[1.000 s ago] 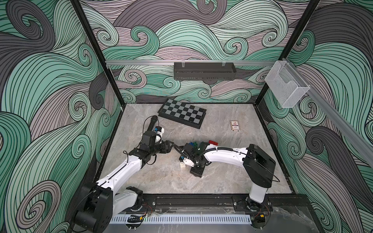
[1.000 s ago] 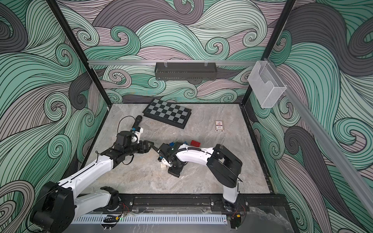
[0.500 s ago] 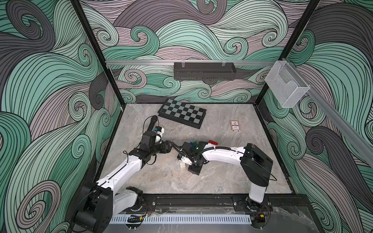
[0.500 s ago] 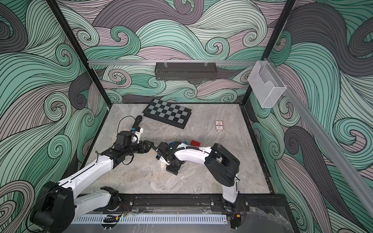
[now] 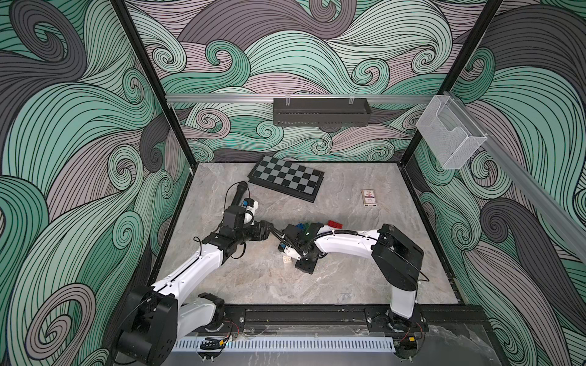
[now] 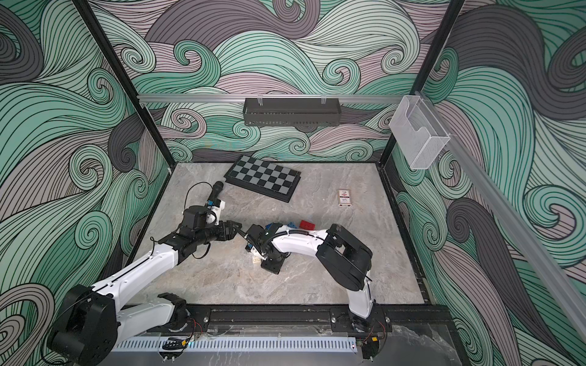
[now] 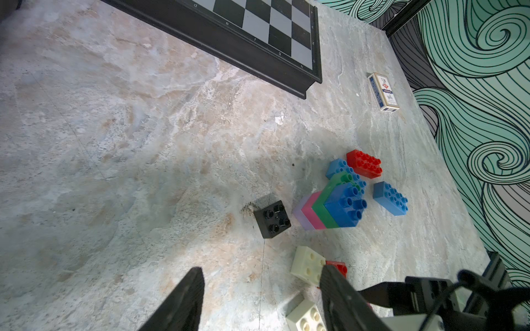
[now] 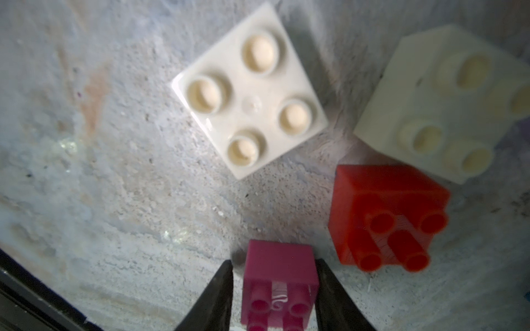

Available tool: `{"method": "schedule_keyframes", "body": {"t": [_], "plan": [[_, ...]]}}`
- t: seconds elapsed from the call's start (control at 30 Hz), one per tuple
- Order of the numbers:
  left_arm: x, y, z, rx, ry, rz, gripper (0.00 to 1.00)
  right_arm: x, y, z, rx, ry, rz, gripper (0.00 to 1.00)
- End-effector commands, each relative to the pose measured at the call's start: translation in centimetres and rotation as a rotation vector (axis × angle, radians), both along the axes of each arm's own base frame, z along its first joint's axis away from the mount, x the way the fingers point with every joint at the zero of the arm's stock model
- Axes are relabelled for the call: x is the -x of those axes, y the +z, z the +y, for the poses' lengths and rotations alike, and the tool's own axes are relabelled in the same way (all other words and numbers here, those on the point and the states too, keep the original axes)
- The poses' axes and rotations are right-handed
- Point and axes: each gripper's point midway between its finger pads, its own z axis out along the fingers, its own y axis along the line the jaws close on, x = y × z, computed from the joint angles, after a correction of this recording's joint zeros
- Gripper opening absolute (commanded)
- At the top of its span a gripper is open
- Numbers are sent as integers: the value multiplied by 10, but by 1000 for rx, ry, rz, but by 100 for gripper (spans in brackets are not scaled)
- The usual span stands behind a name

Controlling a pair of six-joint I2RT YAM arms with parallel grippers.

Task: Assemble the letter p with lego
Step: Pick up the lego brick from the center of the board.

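Observation:
In the right wrist view my right gripper (image 8: 274, 261) straddles a pink square lego brick (image 8: 279, 266) standing studs up. One finger touches it and a thin gap shows at the other. A red square brick (image 8: 387, 217) and two cream bricks (image 8: 249, 91) (image 8: 441, 109) lie just beyond. My left gripper (image 7: 261, 275) hovers open and empty beside the cream bricks (image 7: 308, 265). Farther off stand a black brick (image 7: 272, 219), a lilac, pink, green and blue stack (image 7: 329, 206), a red oblong (image 7: 364, 164) and a blue oblong (image 7: 390, 198). In both top views the two grippers (image 5: 269, 228) (image 6: 236, 226) nearly meet mid-table.
A checkered board (image 5: 287, 182) lies at the back of the table and a small card pack (image 5: 368, 198) at the back right. A black shelf (image 5: 320, 111) hangs on the rear wall, a wire basket (image 5: 450, 139) on the right wall.
The right arm has shifted a little to the left and its jaws have narrowed round the pink brick. The left arm has not moved.

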Motion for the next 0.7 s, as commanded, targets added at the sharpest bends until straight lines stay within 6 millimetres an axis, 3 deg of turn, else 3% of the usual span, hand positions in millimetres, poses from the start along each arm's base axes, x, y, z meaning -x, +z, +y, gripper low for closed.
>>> {"method": "schedule_keyframes", "body": {"t": [0.0,0.67], "plan": [[-2,0,-1,-8,-9,-13,65,-4,4,4,-11,-7,-12,46],[-1,1,-1,-6,-10,-16,65,-10,11,2,-24,-27,-34,37]]}}
